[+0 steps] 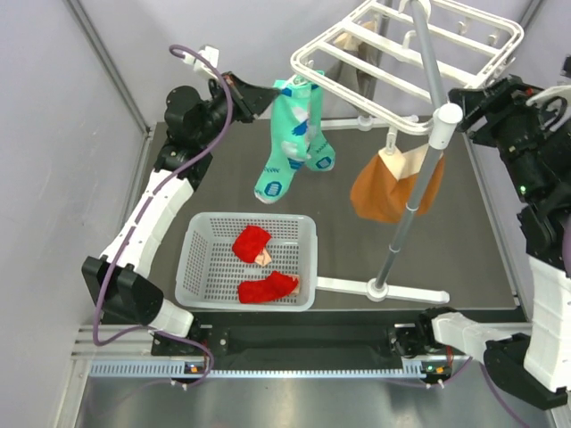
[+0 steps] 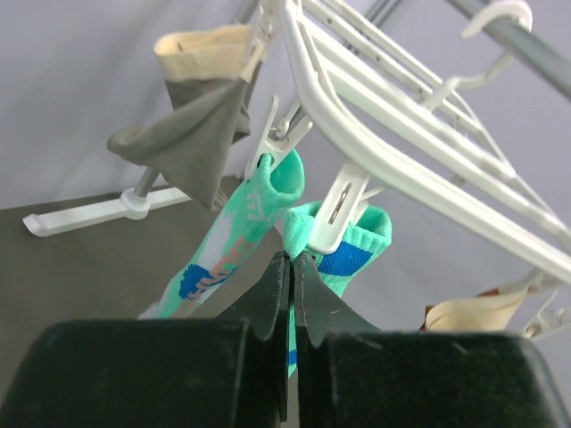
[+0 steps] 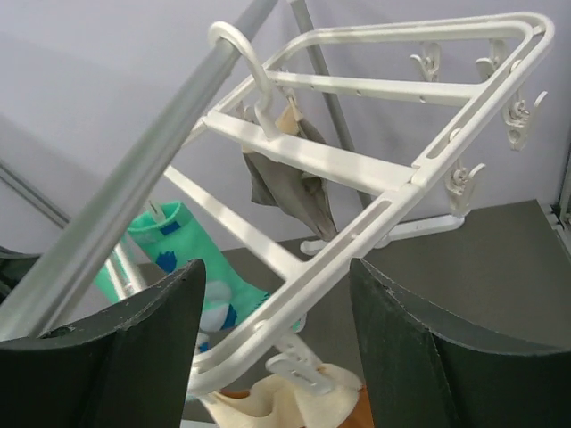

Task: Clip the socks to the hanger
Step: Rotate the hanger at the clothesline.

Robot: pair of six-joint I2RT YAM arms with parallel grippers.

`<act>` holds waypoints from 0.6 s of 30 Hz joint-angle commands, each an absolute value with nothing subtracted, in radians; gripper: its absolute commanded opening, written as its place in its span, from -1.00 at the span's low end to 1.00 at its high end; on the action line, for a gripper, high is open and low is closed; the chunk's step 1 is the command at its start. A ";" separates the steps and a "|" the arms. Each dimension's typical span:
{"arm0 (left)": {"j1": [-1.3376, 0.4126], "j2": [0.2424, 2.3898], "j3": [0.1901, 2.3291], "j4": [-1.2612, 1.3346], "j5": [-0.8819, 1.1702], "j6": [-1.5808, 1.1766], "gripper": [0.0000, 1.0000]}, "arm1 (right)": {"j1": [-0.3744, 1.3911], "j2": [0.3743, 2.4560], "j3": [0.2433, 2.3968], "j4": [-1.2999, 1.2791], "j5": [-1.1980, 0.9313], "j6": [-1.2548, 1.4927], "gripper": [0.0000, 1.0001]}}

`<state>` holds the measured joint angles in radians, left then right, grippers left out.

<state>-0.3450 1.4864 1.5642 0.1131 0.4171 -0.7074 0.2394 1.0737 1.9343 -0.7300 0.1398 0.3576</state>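
Dark tabletop, grey walls | red fabric socks with tan toes (image 1: 252,242) are lying in white perforated plastic basket (image 1: 259,217); mint-green socks (image 1: 290,134) are clipped to white plastic frame hanger (image 1: 406,53) | socks are judged light, limp, best pinched at the cuff | left gripper (image 2: 290,263) is clenched on a mint-green sock's cuff; right gripper (image 3: 277,276) is spread, a frame bar between its jaws, untouched.

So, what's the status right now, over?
Left tool shut on one of the mint-green socks, both clipped to the hanger. Right tool open, astride the hanger's rim. Red socks lie unclipped in the basket.
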 commanded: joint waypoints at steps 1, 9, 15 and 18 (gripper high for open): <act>-0.287 1.496 1.571 0.251 0.394 -0.807 -1.00 | 0.245 1.095 1.968 -0.756 0.163 0.314 0.30; -0.223 1.620 1.632 0.365 0.510 -0.951 -0.21 | 0.245 1.088 1.861 -0.736 0.103 0.322 0.35; -0.152 1.585 1.631 0.331 0.636 -0.931 -0.05 | 0.245 1.077 1.767 -0.675 0.008 0.356 0.37; -0.152 1.499 1.565 0.314 0.687 -0.891 -0.04 | 0.247 1.072 1.724 -0.644 -0.040 0.371 0.36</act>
